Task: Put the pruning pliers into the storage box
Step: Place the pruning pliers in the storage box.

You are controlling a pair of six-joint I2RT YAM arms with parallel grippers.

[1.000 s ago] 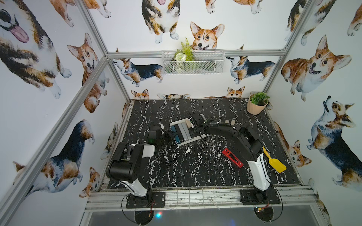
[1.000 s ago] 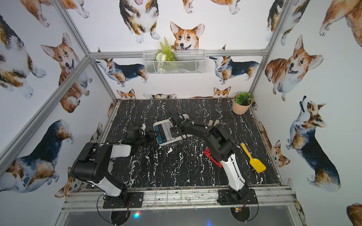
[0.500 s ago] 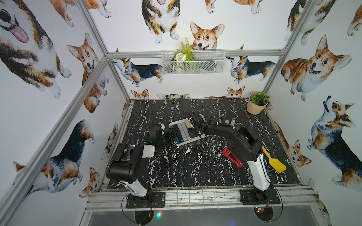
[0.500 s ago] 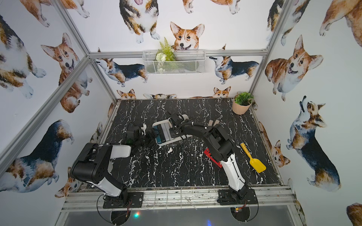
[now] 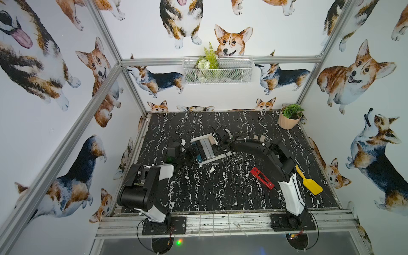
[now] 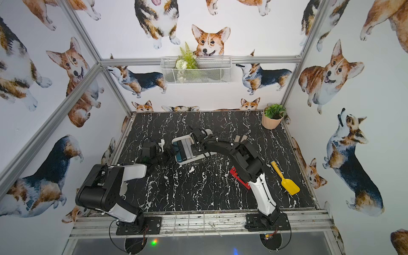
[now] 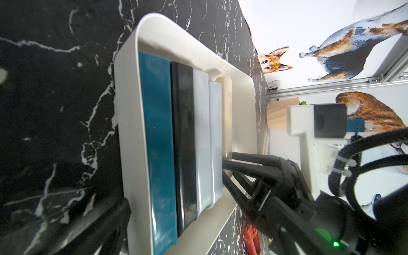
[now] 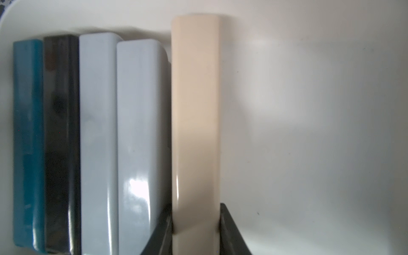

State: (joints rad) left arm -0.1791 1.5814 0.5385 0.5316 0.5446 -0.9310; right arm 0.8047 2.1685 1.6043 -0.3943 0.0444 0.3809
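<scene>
The storage box point(image 5: 217, 157), a shallow white tray, sits mid-table in both top views. In it lie a teal bar point(image 7: 159, 143), a black bar point(image 7: 183, 141) and two grey bars point(image 7: 202, 136) side by side. My right gripper point(image 8: 196, 220) is shut on a beige bar point(image 8: 195, 110), held low inside the box beside the second grey bar, its far end at the box wall. My left gripper point(image 5: 191, 152) stands open at the box's left end, holding nothing. The red pruning pliers lie on the table near the right arm. Two beige bars point(image 5: 258, 138) lie behind that arm.
A yellow shovel point(image 5: 309, 184) lies at the right edge of the black marble table. A potted plant point(image 5: 290, 118) stands in the back right corner. A white wire basket point(image 5: 217, 70) with greenery hangs on the back wall.
My left gripper's jaws have opened wide at the box's left end. The right gripper has stayed in the box, still shut on the beige bar.
</scene>
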